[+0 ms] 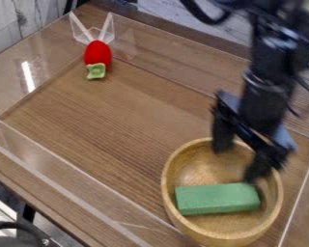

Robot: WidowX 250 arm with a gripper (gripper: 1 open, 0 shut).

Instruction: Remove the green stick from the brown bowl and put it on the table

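And here's the end effector (242,162), right over the bowl (178,215), jaws looking wide apart, nothing in their grip! The green stick (218,199) lies inside, towards the near side. We're at the reach-and-grasp step, I'd say: next it wants lining up across the bar's narrow width, then lowering and closing, before any lift out to the tabletop (99,145).

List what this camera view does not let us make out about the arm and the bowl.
- Gripper tips: blurred by motion in the camera view, so contact with the green stick can't be judged.
- Far inside of the brown bowl: the blurred arm covers part of it.
- Arm's base: cut off by the picture's top edge.
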